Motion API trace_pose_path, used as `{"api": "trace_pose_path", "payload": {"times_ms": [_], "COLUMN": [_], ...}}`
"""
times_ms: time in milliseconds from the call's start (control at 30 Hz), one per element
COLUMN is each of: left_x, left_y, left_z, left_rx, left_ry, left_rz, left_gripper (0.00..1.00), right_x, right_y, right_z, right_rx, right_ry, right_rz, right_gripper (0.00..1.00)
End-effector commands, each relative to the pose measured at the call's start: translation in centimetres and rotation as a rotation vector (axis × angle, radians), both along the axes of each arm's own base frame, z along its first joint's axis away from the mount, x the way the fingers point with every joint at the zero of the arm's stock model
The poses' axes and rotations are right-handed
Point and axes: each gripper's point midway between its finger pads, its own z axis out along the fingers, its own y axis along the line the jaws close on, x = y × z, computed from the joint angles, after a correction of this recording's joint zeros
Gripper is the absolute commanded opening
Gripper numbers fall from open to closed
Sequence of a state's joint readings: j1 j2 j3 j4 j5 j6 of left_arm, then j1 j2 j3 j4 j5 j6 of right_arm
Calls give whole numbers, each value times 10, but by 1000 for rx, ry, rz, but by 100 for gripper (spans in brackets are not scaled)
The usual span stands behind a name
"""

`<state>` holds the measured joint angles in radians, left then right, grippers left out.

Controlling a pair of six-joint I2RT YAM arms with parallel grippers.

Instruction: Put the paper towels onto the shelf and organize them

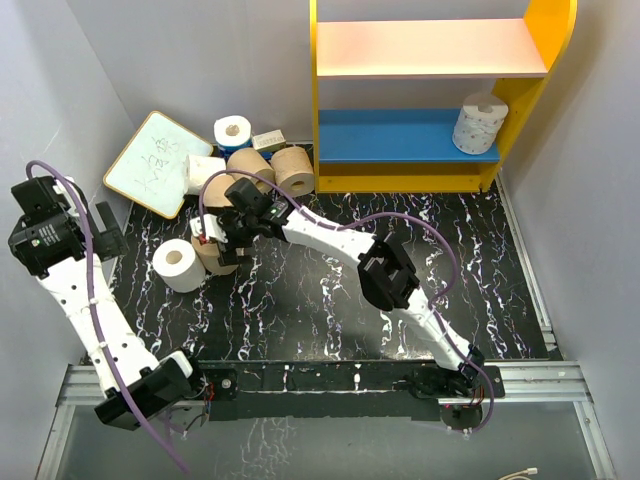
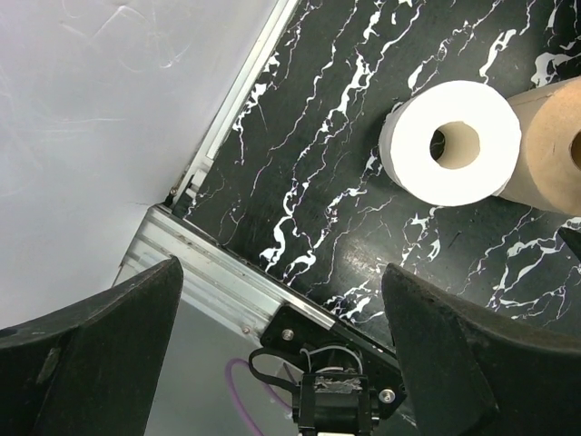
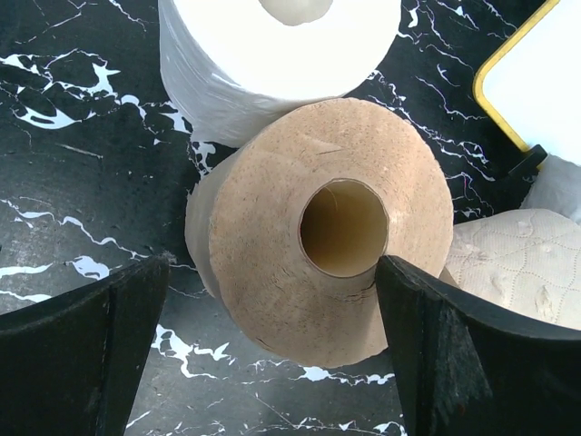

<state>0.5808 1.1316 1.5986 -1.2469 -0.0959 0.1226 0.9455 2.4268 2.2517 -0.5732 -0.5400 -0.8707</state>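
Tan roll [image 3: 363, 154] between right end effector [image 3: 272, 268]

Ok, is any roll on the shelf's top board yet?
No, the only shelved roll stands on the blue lower board, not the peach upper board.

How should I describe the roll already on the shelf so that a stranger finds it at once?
Look at the yellow shelf at the back of the table, then at its blue lower board. One paper roll stands upright at the right end. It alone sits on the shelf and has blue marks.
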Motion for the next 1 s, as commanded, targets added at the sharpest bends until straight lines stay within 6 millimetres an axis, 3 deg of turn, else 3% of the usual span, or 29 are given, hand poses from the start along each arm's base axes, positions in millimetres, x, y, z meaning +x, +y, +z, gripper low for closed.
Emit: {"api": "trace_pose_path", "payload": {"times_ms": [0,433,967], "left_x": [-4,-14,-13], "left_y": [-4,-10,-14], "left_z": [-4,-26,-32], "left_rx": [4,5,-12], "left_ry": [-21,9,6], "left_rz": [-5,-34,-55], "left_gripper": [90,91,91], "right_x": [-3,-34,-24], "right_y": [14,19,34], "right_z": [13,29,52], "right_rx": [36,60,156], "right_ry": [-50,-163,-377], "right_rz": [-3,-3,-144], "right_gripper": [94,92,83]}}
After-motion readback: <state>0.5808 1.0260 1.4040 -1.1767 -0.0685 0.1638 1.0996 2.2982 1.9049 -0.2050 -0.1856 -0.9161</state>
